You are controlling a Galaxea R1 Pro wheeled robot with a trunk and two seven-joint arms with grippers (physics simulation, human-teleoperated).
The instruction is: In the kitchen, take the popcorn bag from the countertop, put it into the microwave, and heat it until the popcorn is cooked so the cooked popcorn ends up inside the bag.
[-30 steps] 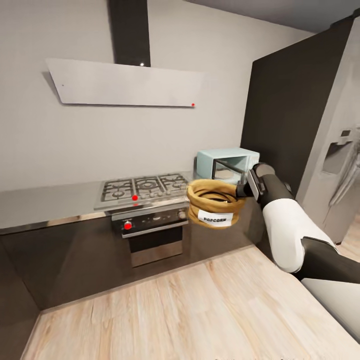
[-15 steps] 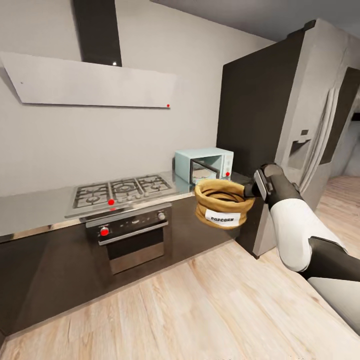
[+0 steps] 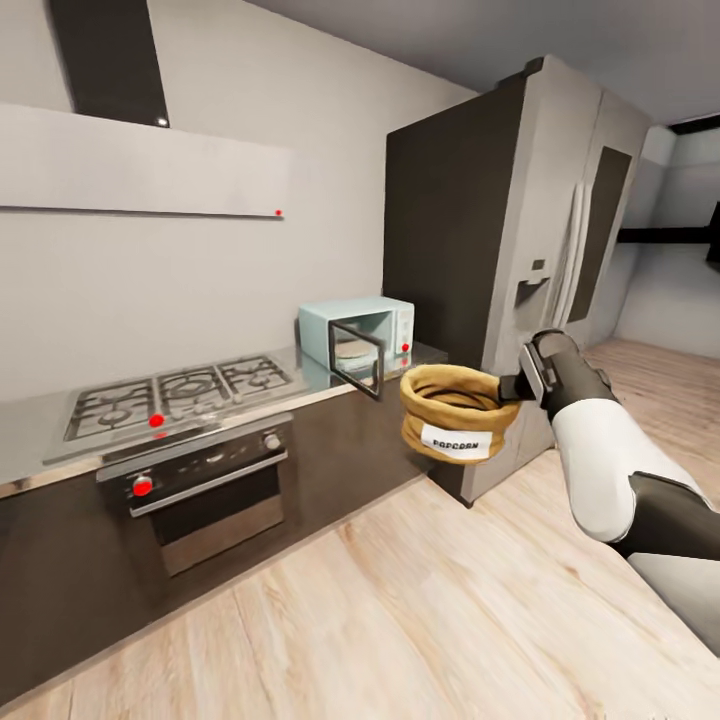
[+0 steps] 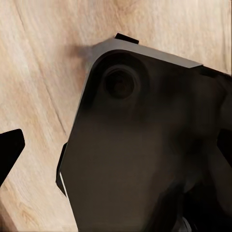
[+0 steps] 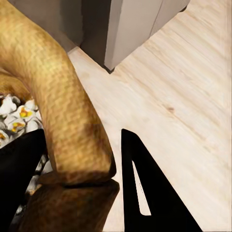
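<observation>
Right gripper (image 3: 508, 388) of mine grips the rolled rim of the squat tan-brown popcorn bag (image 3: 452, 415), carried in the air over pale wood floor (image 3: 400, 620). Ahead and to its left, the mint-blue microwave (image 3: 362, 330) sits on the glossy grey steel countertop (image 3: 30, 445), door ajar toward me. Open floor lies between. My left gripper's state I cannot tell.

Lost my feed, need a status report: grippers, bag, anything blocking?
Right gripper shut on popcorn bag rim, bag held over floor. Microwave door open. Left gripper unclear. Nothing between bag and microwave.
</observation>
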